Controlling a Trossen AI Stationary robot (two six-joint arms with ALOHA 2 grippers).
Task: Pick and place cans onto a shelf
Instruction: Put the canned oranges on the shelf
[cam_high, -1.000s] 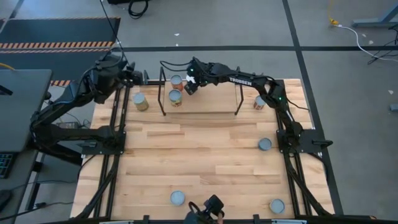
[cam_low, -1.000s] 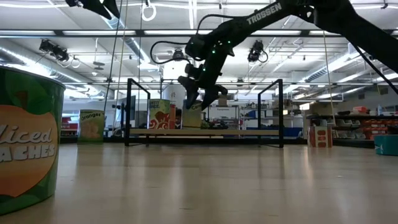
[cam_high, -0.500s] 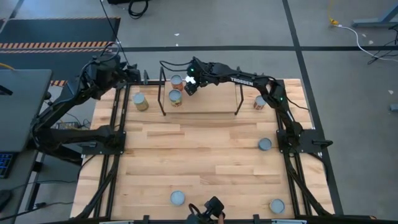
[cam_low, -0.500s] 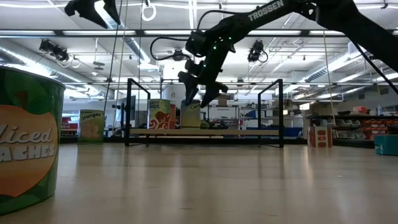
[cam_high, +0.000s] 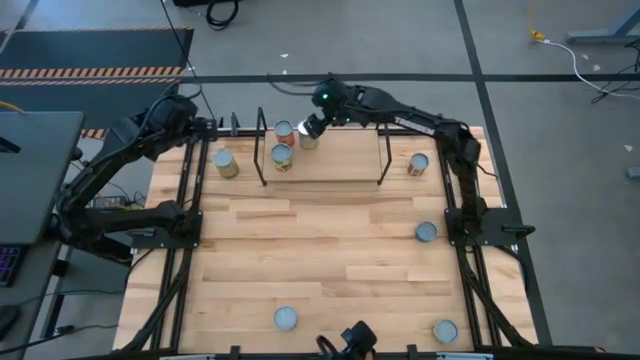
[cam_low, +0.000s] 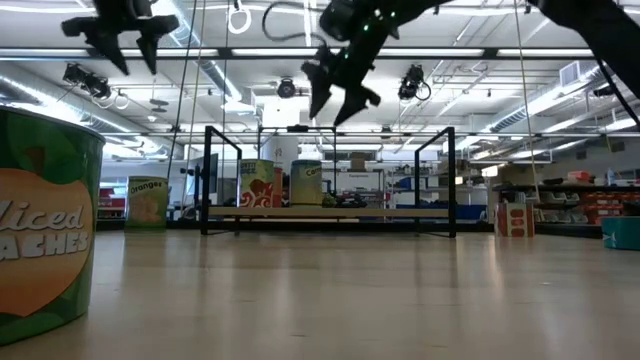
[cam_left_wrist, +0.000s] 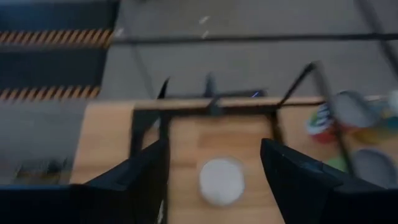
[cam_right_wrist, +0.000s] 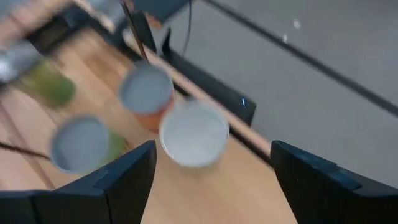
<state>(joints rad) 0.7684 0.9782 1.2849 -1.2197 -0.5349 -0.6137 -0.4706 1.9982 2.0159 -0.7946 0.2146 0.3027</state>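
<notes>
The shelf (cam_high: 330, 165) stands at the table's far side, and three cans stand upright on its left part: one with a white top (cam_high: 308, 140), an orange-red one (cam_high: 284, 130) and a yellowish one (cam_high: 283, 157). My right gripper (cam_high: 316, 122) is open and empty, high above the white-topped can (cam_right_wrist: 194, 134), well clear of it in the low view (cam_low: 340, 88). My left gripper (cam_high: 205, 127) is open and empty, high over the far left corner (cam_low: 120, 38). It hangs above a yellowish can (cam_left_wrist: 221, 180) that stands on the table left of the shelf (cam_high: 226, 163).
More cans stand on the table: one right of the shelf (cam_high: 418, 164), one at mid right (cam_high: 426, 232), two near the front edge (cam_high: 286, 318) (cam_high: 445, 331). The shelf's black rod uprights (cam_high: 383, 150) rise at both ends. The shelf's right part is bare board.
My right gripper has risen from around the white-topped can's top and gone a little toward the far edge. The can stays standing on the shelf. My left gripper has come down somewhat at the far left.
</notes>
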